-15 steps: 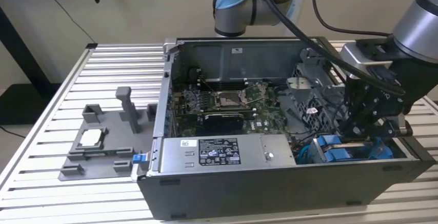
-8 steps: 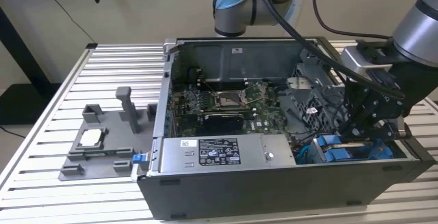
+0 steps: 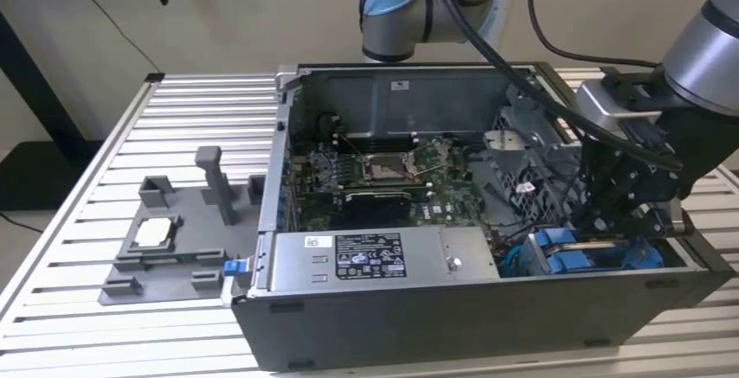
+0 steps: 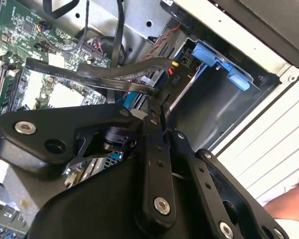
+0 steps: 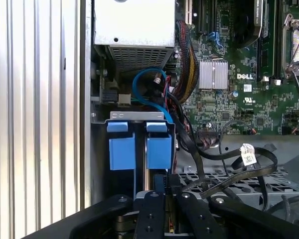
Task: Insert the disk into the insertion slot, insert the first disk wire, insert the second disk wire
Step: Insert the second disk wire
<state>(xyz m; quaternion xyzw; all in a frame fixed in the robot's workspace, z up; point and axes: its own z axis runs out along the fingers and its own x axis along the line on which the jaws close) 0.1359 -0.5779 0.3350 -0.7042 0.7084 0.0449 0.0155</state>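
First wrist view, blue-tabbed insertion slot (image 5: 139, 144), dark grey

The computer case (image 3: 462, 326) looks like matt dark grey metal, standing on a ribbed table (image 3: 69, 248) of pale, faintly shiny metal slats. In the lower left of the exterior view sits a fixture (image 3: 173, 248) of dull grey plastic. The drive-bay tabs (image 5: 139, 147) are bright blue smooth plastic. The gripper (image 5: 159, 209) is black, satin-finished, with shiny metal screws. The motherboard (image 5: 254, 74) is glossy green.
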